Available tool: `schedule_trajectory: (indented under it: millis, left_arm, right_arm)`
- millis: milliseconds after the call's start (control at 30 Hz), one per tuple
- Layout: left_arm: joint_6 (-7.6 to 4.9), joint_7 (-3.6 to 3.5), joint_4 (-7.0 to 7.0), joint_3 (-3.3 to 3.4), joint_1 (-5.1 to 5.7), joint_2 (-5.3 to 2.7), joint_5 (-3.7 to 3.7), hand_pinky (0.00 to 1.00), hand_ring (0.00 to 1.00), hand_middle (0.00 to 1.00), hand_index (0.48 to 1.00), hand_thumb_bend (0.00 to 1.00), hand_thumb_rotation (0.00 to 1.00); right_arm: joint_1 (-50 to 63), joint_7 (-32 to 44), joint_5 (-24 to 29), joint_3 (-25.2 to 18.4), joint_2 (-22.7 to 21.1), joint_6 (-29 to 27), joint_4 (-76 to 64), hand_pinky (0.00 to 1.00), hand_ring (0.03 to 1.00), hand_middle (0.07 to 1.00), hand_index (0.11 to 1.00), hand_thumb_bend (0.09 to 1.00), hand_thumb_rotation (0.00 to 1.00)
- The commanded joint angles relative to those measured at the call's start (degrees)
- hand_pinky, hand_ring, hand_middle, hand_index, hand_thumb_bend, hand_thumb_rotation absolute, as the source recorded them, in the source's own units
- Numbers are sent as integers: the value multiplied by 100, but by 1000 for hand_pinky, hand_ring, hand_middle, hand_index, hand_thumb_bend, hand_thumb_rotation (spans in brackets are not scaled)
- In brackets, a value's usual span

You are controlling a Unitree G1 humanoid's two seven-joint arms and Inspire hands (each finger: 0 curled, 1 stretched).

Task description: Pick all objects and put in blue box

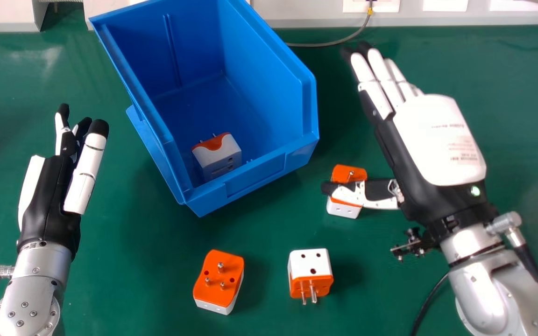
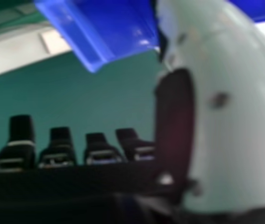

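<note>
Obscuring one adapter (image 1: pixel 342 210) partly: right robot hand (image 1: pixel 439 140)

High and close views, shared box (image 1: pixel 259 172)

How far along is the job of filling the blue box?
Done: at least one adapter sits in the blue box.
In hand: apparently nothing; the left hand and right hand have extended fingers.
Left: three adapters on the green table, one partly behind the right thumb, two nearer the robot.
</note>
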Motion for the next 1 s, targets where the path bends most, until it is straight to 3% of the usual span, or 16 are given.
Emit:
schedule_trajectory:
  millis: [0, 233, 433, 700, 967]
  left_arm:
    - [-92, 0, -73, 48, -86, 66, -48, 928, 971, 979, 975, 548, 951]
    - [-43, 4, -140, 50, -57, 80, -27, 928, 973, 979, 975, 527, 950]
    - [-90, -37, -99, 70, -51, 102, -54, 932, 977, 979, 975, 518, 952]
    - [-11, 6, -151, 80, -53, 78, -24, 931, 977, 980, 975, 515, 951]
    - [-36, -41, -180, 94, -22, 87, -44, 929, 977, 982, 975, 512, 951]
  right_arm:
    - [40, -20, -86, -19, 26, 77, -5, 860, 961, 999, 975, 507, 198]
    - [-20, -79, -209, 75, 49, 118, 510, 866, 962, 1000, 977, 509, 226]
    - [-253, 45, -215, 214, 20, 160, 1049, 869, 966, 1000, 980, 511, 267]
    - [-795, 329, -260, 490, 3, 354, 1996, 899, 969, 1000, 980, 503, 296]
    - [-1632, 593, -175, 742, 46, 486, 3171, 910, 962, 989, 971, 500, 307]
